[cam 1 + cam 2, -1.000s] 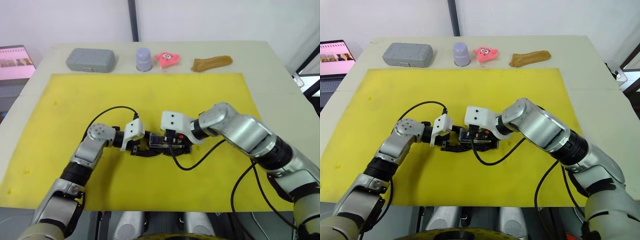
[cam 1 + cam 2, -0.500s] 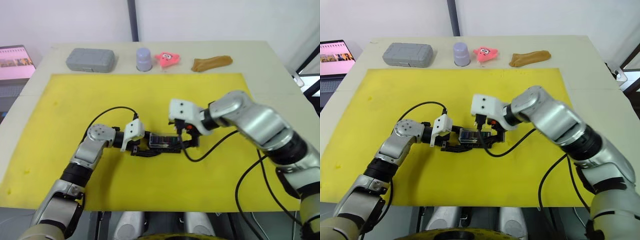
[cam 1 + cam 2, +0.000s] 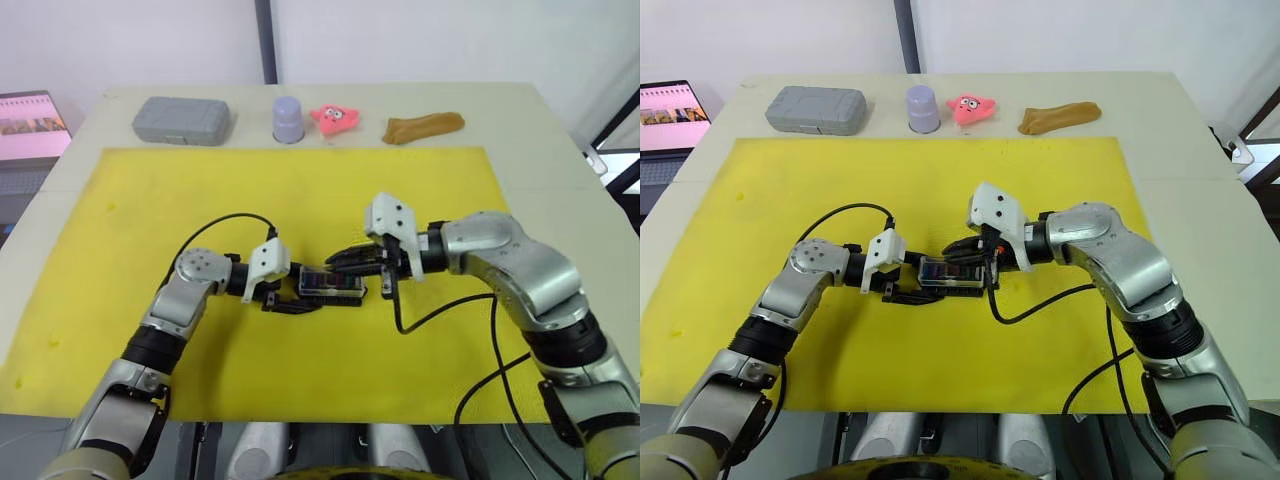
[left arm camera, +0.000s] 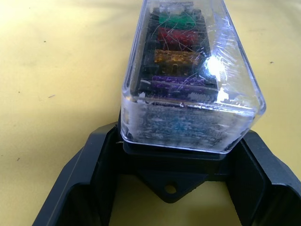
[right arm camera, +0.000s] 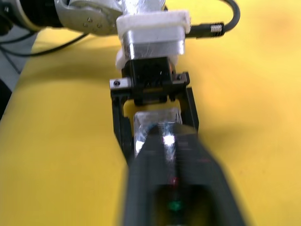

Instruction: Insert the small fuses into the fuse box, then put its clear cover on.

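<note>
Your left gripper (image 3: 283, 296) is clamped on one end of the fuse box (image 4: 181, 181), which lies on the yellow mat (image 3: 150, 200) near the middle of the surface (image 3: 560, 170). Cover (image 4: 193, 84) sits on the box already; through it you see the fuses (image 4: 176, 56) seated in a row: purple, amber, red, green. Your right gripper (image 3: 345, 262) points at the box's other end, fingers (image 5: 178, 188) close together right over the cover; whether they touch or pinch it, can't tell. Far edge of the surface, off the mat: grey case (image 3: 182, 119), lilac cup (image 3: 288, 118), pink toy (image 3: 336, 118), brown piece (image 3: 424, 126). Laptop (image 3: 30, 125) off to your left.
</note>
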Available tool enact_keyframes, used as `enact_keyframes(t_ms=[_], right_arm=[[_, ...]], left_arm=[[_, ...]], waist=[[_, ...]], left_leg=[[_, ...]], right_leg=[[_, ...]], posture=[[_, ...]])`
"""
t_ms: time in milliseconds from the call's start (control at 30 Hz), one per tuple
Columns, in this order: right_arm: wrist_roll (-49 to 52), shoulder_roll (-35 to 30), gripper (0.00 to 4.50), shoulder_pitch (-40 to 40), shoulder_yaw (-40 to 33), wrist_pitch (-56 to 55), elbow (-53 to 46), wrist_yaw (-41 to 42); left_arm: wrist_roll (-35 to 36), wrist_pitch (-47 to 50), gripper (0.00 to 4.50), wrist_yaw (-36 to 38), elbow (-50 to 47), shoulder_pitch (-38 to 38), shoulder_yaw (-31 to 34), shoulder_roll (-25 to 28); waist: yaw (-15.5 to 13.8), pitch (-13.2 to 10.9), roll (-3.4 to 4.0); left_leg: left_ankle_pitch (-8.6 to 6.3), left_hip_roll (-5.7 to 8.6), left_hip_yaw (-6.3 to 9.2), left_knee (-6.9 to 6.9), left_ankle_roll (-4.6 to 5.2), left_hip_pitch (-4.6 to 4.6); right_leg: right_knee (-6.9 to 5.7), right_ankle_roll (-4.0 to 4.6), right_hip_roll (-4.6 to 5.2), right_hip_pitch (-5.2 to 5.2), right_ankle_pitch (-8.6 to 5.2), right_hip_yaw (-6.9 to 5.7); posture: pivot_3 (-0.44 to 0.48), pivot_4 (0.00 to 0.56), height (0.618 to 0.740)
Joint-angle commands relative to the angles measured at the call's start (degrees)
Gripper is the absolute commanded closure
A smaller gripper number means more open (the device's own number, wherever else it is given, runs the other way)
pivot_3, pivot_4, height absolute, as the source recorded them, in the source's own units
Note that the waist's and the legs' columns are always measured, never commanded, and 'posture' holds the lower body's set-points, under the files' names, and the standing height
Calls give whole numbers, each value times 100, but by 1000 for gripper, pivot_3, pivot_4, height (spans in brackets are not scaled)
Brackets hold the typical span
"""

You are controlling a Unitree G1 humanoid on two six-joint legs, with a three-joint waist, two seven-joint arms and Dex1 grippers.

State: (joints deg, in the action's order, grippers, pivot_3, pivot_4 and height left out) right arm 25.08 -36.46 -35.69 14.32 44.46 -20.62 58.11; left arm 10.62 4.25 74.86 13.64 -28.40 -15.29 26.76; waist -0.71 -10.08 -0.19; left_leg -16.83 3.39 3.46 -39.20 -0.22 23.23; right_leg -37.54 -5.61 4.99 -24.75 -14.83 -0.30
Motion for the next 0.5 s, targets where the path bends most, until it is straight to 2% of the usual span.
enact_keyframes(t_ms=[33,267,300,433,500], right_arm=[[91,75,4468,-65,-221,-113,-74,-100],[72,84,4468,-22,-177,-103,41,-134],[-28,20,4468,44,-37,-144,100,-74],[-1341,-512,4468,316,1438,-443,662,56],[-1439,-450,4468,261,1536,-302,889,-20]], left_arm=[[-66,1,1933,134,-8,70,-206,-7],[-62,39,1933,132,-56,97,-208,9],[-61,45,1933,131,-58,95,-208,7],[-73,49,1933,118,-81,104,-226,0],[-90,41,1933,117,-83,104,-233,-5]], waist=[[2,0,0],[3,0,0],[4,0,0],[14,9,7],[29,49,14]], left_leg=[[0,0,0,0,0,0],[0,0,0,0,0,0],[0,0,0,0,1,0],[-2,0,1,0,3,-5],[-2,4,-11,2,4,-25]], right_leg=[[0,0,0,0,0,0],[0,0,0,0,0,0],[0,0,0,0,0,0],[1,0,-1,6,0,-1],[1,-1,-2,19,-1,0]], posture=[[0,150,731],[0,150,731],[0,150,731],[0,150,731],[0,150,731]])
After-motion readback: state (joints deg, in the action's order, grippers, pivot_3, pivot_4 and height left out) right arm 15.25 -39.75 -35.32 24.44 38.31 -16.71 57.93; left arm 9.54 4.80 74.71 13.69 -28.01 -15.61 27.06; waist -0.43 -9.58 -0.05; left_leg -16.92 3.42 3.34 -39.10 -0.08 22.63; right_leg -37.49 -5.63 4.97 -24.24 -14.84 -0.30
